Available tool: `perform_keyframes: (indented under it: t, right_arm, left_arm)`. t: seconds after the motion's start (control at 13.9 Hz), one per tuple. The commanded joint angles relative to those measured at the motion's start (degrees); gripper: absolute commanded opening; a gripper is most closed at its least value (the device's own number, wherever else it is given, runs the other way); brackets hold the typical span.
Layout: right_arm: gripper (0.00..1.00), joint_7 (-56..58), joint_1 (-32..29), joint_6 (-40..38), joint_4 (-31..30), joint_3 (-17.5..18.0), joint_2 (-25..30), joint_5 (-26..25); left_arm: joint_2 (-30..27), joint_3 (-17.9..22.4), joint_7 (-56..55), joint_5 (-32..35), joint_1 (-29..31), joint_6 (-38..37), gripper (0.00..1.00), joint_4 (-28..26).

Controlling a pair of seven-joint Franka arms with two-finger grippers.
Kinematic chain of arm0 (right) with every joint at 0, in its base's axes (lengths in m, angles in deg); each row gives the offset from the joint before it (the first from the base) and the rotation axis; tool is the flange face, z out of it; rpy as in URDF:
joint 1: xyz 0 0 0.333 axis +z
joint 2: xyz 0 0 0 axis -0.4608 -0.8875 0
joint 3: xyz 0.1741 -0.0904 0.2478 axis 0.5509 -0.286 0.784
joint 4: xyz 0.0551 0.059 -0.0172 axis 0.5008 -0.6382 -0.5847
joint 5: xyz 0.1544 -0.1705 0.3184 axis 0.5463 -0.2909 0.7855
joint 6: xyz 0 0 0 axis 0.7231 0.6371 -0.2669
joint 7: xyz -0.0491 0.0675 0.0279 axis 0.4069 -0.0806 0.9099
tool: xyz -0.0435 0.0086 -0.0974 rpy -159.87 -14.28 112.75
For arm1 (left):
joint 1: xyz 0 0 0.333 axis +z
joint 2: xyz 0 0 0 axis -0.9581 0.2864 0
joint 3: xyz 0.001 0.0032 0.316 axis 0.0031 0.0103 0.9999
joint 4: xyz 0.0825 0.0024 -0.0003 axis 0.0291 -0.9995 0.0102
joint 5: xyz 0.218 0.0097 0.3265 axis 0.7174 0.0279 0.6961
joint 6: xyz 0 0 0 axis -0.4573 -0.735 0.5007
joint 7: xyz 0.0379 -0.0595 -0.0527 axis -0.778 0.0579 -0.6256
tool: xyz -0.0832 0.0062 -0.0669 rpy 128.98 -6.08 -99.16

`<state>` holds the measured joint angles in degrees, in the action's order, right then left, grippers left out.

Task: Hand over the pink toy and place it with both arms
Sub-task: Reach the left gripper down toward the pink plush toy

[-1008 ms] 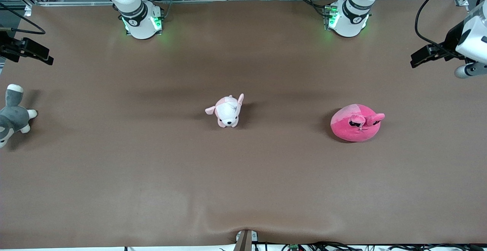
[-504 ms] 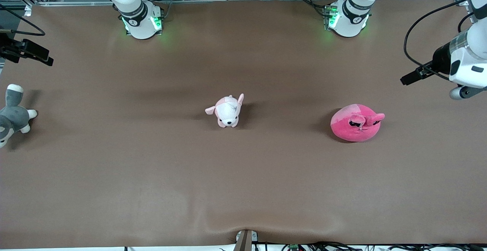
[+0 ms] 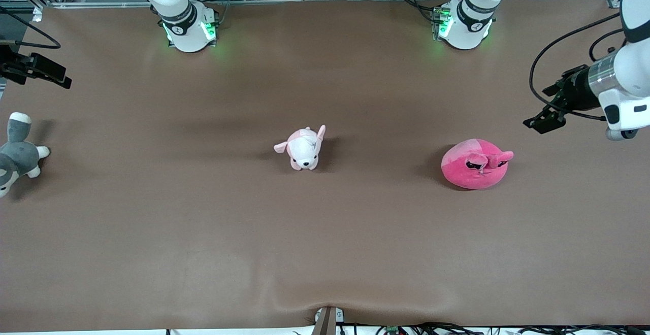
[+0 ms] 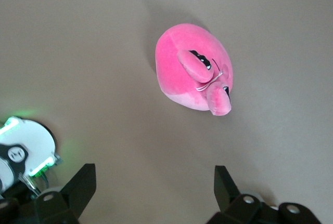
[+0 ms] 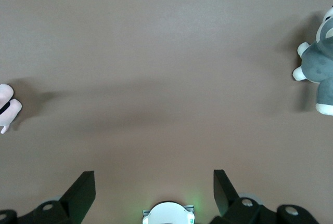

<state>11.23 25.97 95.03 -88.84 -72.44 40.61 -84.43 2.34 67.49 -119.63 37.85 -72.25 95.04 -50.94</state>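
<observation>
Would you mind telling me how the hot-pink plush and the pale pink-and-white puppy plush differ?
The pink toy is a round hot-pink blob with a paler patch; the puppy plush is pale pink and white, with legs and ears sticking out. The pink toy is larger. It lies toward the left arm's end of the table; the puppy plush lies mid-table. Both rest on the brown table, ungripped.

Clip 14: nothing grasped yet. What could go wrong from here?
1. The pink toy is a round, soft blob; the open left gripper, up over the table toward the left arm's end, might pinch only an ear flap and drop it mid-handover.
2. The puppy plush is also pink and sits mid-table, so it may be mistaken for the target.
3. The right gripper waits, open, above bare table beside the grey plush, and might brush it when setting off.
</observation>
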Motion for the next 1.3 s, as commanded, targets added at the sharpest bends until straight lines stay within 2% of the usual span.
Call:
perform_keyframes:
  t: [0.0,0.22,0.36,0.58,0.72,0.94,1.22]
  right_arm:
    - [1.00,-0.68,-1.51,-0.01,-0.06,0.64,-0.58,-0.04]
    - [1.00,-0.77,-3.18,-0.10,-0.24,0.64,-0.75,0.14]
    - [1.00,-0.77,-4.93,-0.19,-0.24,0.56,-1.19,2.67]
    - [1.00,-0.85,-4.77,-0.28,-0.15,0.64,-1.46,3.04]
    - [1.00,-2.34,-4.77,-0.28,-0.15,0.73,-1.54,3.04]
    - [1.00,-4.36,-4.24,-0.28,-0.15,0.99,-1.54,3.12]
    - [1.00,-6.74,-3.10,-0.28,-0.06,1.00,-1.46,3.04]
  left_arm:
    - [0.90,-0.11,-2.59,-1.03,0.56,-0.24,1.00,1.08]
    - [2.23,0.42,-3.73,-0.51,0.73,-1.99,1.00,1.88]
    - [2.66,0.25,-6.62,-1.11,2.22,-1.56,1.00,1.79]
    - [3.19,0.24,-17.32,-1.47,3.55,1.42,1.00,0.13]
    - [3.19,0.24,-24.88,-1.47,3.46,4.84,1.00,-2.24]
    - [2.75,-0.10,-35.78,-2.79,3.20,15.20,1.00,-7.95]
    - [3.11,-0.28,-37.31,-2.79,3.11,21.10,1.00,-12.61]
